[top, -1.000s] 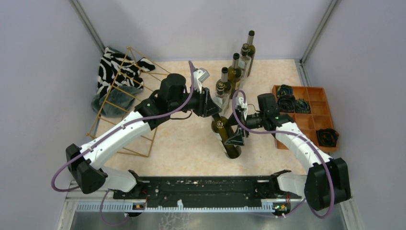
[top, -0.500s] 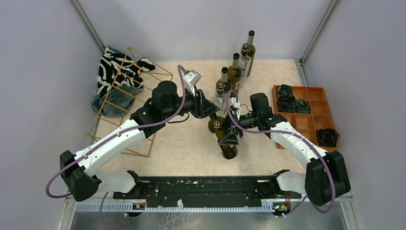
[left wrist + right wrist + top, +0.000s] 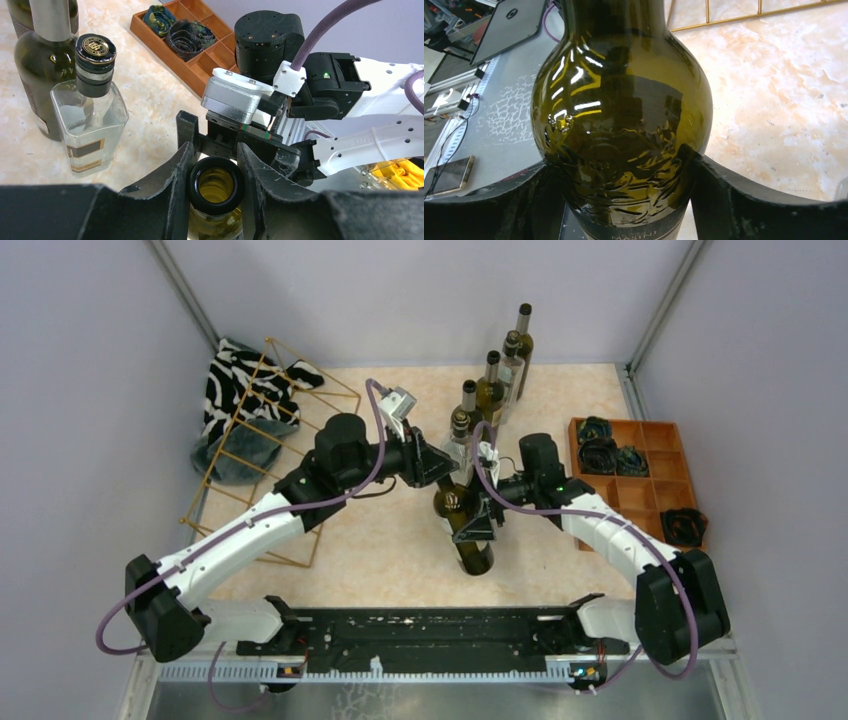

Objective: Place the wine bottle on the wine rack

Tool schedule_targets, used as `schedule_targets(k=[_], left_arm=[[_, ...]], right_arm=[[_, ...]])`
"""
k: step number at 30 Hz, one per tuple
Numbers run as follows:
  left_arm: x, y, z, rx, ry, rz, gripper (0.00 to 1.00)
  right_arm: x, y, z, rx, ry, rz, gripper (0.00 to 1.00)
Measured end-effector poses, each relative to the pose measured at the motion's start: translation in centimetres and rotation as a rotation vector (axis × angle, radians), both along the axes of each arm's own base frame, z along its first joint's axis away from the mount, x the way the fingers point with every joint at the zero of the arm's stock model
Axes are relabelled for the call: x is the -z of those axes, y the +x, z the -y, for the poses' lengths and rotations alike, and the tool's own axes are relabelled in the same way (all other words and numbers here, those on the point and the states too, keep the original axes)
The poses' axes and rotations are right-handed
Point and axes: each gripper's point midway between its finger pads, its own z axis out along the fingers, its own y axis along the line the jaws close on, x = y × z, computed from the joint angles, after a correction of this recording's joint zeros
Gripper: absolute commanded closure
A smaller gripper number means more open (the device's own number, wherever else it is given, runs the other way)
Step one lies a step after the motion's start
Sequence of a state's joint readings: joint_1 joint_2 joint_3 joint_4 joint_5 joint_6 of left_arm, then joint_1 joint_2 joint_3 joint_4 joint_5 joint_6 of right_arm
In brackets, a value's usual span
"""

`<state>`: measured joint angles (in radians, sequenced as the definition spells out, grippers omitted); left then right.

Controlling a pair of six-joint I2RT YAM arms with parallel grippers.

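A dark green wine bottle [image 3: 470, 535] hangs tilted above the middle of the table, mouth toward the back. My left gripper [image 3: 441, 473] is shut on its neck; in the left wrist view both fingers press the open rim of the wine bottle [image 3: 216, 186], with my left gripper [image 3: 215, 165] around it. My right gripper [image 3: 479, 523] is shut on the body, and in the right wrist view its black fingers touch both sides of the wine bottle [image 3: 624, 115] at my right gripper [image 3: 624, 205]. The gold wire wine rack [image 3: 236, 410] stands at the left, apart from both arms.
Several upright bottles [image 3: 490, 390] stand in a row just behind the grippers, a clear square one [image 3: 92, 125] nearest. An orange-brown compartment tray [image 3: 655, 502] lies at the right. A zebra-print cloth [image 3: 240, 390] lies behind the rack. A rack wire [image 3: 734, 21] shows beyond the bottle.
The right gripper closed from wide open onto the bottle's body. Both arms and the bottle shifted slightly to the left.
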<state>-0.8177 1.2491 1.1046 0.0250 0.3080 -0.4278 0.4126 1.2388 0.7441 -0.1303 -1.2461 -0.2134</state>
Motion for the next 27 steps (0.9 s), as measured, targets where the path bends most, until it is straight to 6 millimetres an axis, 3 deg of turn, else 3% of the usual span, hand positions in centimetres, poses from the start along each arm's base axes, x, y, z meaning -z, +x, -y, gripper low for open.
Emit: schedule_targets(k=[2, 5, 6, 8, 12, 14, 19, 27], left_arm=[[-0.3, 0.0, 0.0, -0.002, -0.009, 0.005, 1.00], [-0.3, -0.1, -0.1, -0.002, -0.014, 0.010, 1.00], [-0.4, -0.1, -0.2, -0.002, -0.015, 0.012, 0.94], [-0.4, -0.1, -0.2, -0.002, -0.016, 0.013, 0.75], [-0.4, -0.2, -0.2, -0.002, -0.028, 0.011, 0.26], [-1.3, -0.6, -0.3, 0.004, -0.059, 0.020, 0.13], [-3.7, -1.5, -1.6, -0.013, -0.134, 0.045, 0.05], [-3.8, -1.2, -3.4, -0.126, -0.158, -0.032, 0.03]], right_arm=[[-0.2, 0.0, -0.1, -0.006, 0.007, 0.004, 0.77], [-0.3, 0.0, -0.2, -0.006, 0.010, 0.005, 0.93], [-0.3, 0.0, -0.2, -0.006, 0.011, 0.007, 0.96], [-0.3, 0.0, -0.2, -0.006, 0.011, 0.007, 1.00], [-0.3, 0.0, -0.2, -0.007, 0.011, 0.006, 1.00], [-0.1, -0.1, -0.1, -0.004, 0.003, -0.007, 1.00], [0.1, -0.1, -0.1, -0.006, -0.002, -0.021, 1.00], [1.0, 0.4, 0.0, 0.045, -0.047, -0.057, 1.00]])
